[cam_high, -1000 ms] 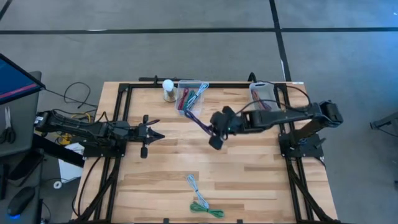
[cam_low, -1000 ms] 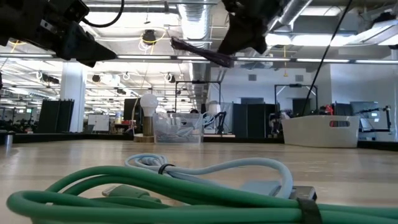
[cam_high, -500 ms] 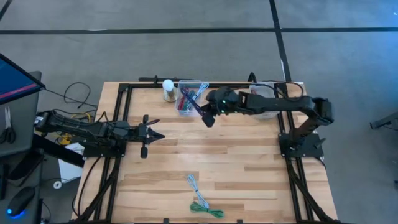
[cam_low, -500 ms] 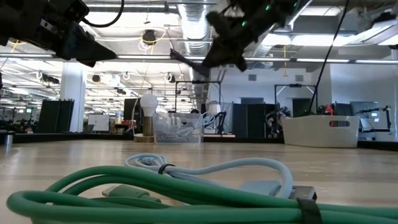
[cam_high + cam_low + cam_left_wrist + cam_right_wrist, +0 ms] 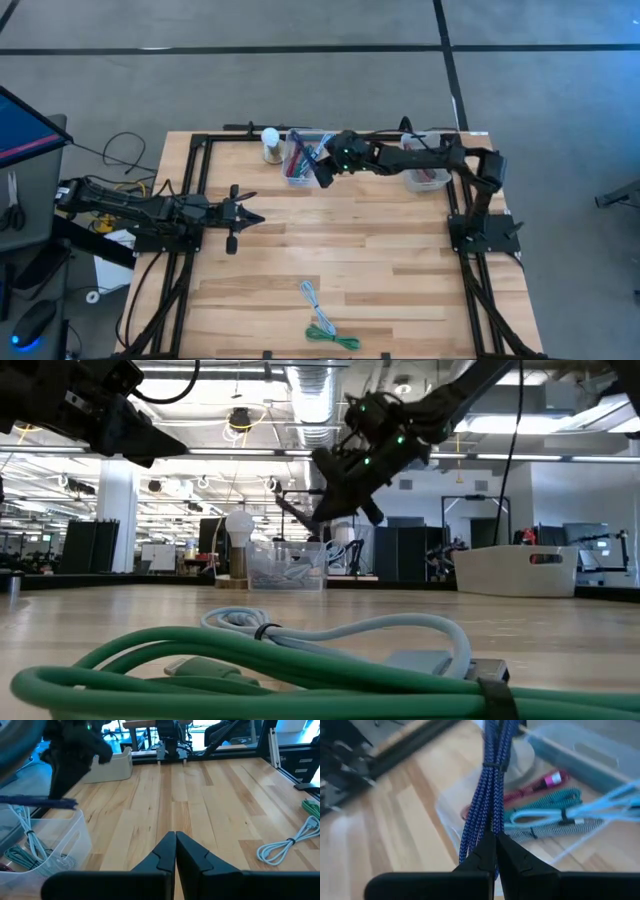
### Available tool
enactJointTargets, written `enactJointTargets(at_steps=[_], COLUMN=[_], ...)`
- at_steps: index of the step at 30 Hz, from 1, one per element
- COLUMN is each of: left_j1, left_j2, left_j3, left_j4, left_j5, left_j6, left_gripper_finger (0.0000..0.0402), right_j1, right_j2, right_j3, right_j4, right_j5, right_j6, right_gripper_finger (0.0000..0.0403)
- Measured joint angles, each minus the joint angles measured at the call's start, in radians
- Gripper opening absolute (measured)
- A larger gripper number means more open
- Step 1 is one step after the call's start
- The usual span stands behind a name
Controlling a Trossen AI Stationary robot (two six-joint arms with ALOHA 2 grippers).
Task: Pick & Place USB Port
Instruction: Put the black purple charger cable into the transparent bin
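Right fingers (image 5: 495, 851) clamped on braided blue cable bundle (image 5: 488, 790), left fingers (image 5: 175, 855) pressed together

We see a wooden table (image 5: 330, 250) with a black frame. Near its front edge lie a green cable (image 5: 332, 337) and a pale cable (image 5: 311, 294). At the back stand a clear box (image 5: 301, 158), a light bulb (image 5: 270, 143) and a pale tub (image 5: 428, 175).

Looks like a big open-plan robotics lab or office: exposed silver ceiling ducts (image 5: 318, 390) and strip lights overhead, rows of dark desk partitions (image 5: 400, 553) behind, grey carpet tile floor (image 5: 300, 80), and a light butcher-block wooden table (image 5: 340, 250) inside a black metal frame.
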Motion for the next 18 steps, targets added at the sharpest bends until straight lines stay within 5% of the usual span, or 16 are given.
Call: enactJointTargets(at_steps=[18], left_j1=[0.0], left_j2=[0.0], left_j3=[0.0], left_j4=[0.0], left_j5=[0.0], left_j6=[0.0], left_gripper_finger=[0.0012], right_j1=[-0.019], right_j2=[0.051], right_j3=[0.0], right_j4=[0.028], right_j5=[-0.002], right_j6=[0.013], right_gripper_finger=[0.0004])
